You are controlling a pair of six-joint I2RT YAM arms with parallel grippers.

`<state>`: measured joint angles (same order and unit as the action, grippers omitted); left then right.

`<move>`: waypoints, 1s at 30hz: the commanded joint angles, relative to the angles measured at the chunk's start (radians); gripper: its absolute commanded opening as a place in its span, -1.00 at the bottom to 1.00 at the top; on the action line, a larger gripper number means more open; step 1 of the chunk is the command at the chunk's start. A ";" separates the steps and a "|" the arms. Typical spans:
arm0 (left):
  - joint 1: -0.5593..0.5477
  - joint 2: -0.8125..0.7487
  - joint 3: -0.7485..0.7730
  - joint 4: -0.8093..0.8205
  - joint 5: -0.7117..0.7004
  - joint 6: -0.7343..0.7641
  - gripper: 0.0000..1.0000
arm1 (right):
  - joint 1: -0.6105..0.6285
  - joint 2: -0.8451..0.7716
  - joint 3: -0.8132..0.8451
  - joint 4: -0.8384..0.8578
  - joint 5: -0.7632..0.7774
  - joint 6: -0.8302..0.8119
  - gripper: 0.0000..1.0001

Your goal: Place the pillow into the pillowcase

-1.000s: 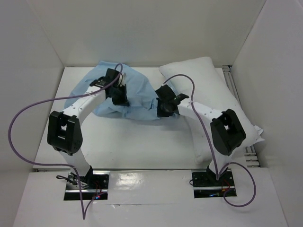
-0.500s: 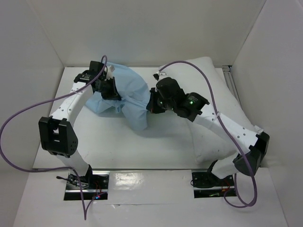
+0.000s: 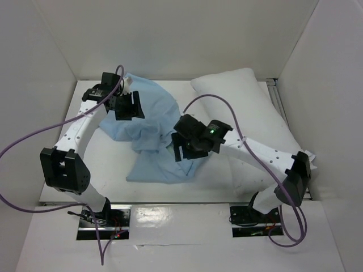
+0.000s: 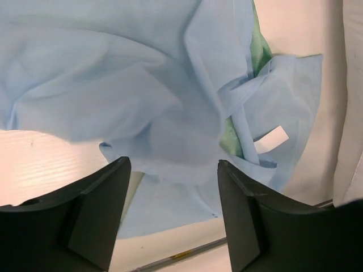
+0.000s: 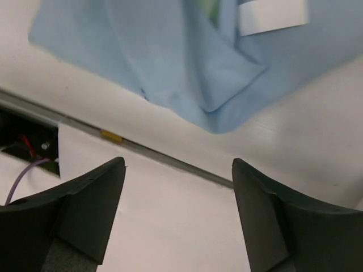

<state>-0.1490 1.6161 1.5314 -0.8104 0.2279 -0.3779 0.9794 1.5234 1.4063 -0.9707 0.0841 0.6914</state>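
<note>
The light blue pillowcase [image 3: 154, 133] lies crumpled on the table, stretching from the back left toward the near edge. Its sea-green face [image 4: 258, 52] and a white label [image 4: 271, 140] show in the folds. The white pillow [image 3: 249, 105] lies at the right, partly under the right arm. My left gripper [image 3: 127, 106] hovers open over the back part of the pillowcase [image 4: 113, 85], with nothing between its jaws [image 4: 172, 165]. My right gripper [image 3: 187, 152] hangs open above the near corner of the pillowcase [image 5: 159, 51], also holding nothing [image 5: 177, 164]. The label [image 5: 272, 14] also shows in the right wrist view.
White walls [image 3: 34, 68] close in the table on the left, back and right. A metal strip [image 5: 142, 148] runs along the table's near edge, with the arm bases [image 3: 102, 218] beyond it. Purple cables [image 3: 22, 141] loop beside both arms.
Both grippers have opened and let go of the pillowcase. The cloth has dropped and spread toward the near edge. The right arm has swung nearer and to the left.
</note>
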 commanded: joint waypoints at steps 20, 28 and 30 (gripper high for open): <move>-0.557 0.230 -0.047 0.072 -0.489 0.054 0.68 | -0.508 -0.150 0.017 0.149 0.174 -0.157 0.88; -0.566 0.363 -0.045 0.122 -0.591 0.054 0.49 | -0.633 -0.184 0.075 0.119 0.152 -0.220 0.98; -0.566 0.372 -0.059 0.161 -0.622 0.042 0.38 | -0.648 -0.184 0.086 0.110 0.140 -0.230 0.98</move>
<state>-0.7166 1.9820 1.4761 -0.7074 -0.3218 -0.3393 0.3557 1.3598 1.4357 -0.8436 0.2424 0.5053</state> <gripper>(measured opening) 0.699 0.991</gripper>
